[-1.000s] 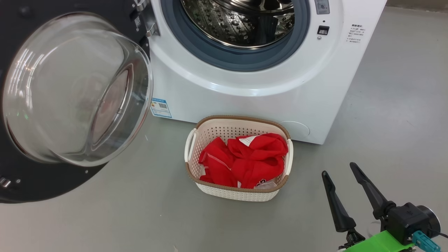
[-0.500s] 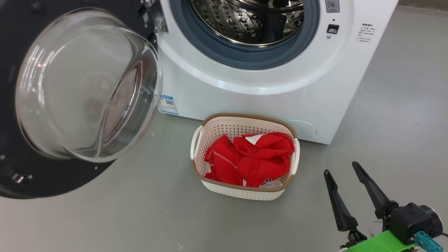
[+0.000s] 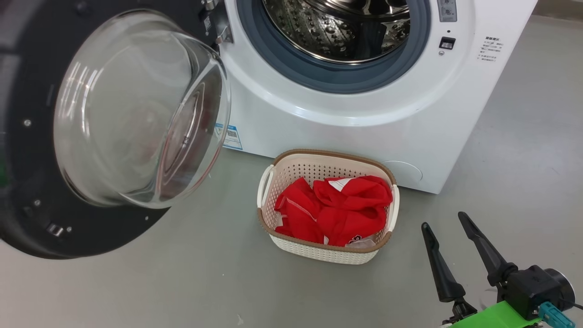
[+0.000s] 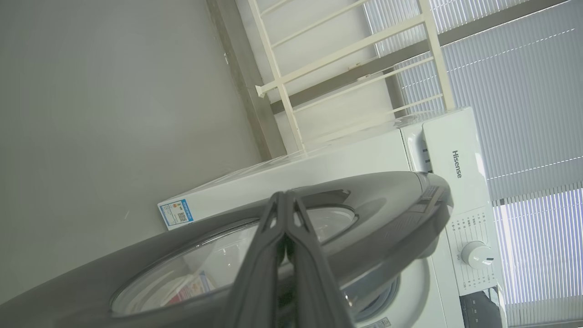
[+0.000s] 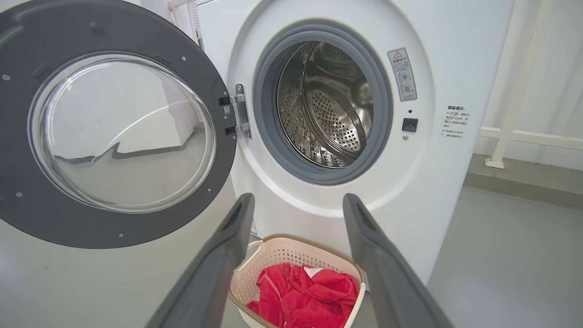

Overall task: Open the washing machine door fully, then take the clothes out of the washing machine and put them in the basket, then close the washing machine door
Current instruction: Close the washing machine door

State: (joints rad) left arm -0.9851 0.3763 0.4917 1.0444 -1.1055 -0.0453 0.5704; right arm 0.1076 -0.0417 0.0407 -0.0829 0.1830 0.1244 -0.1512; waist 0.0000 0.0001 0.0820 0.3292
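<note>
Washing machine door [image 3: 136, 114] looked rigid, heavy, pushable at its black rim [image 3: 27, 191]; your left gripper [image 4: 284, 196] was pinched empty, right gripper [image 3: 442, 221] gaped empty.

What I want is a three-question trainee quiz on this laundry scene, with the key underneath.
1. True or false: the clothes lie in the basket.
2. The washing machine door is: A) shut, B) swung open, C) off its hinge.
3. Fill in: the right end effector is ____, with nothing between its fingers.

Key: 1 true; 2 B; 3 open.
</note>
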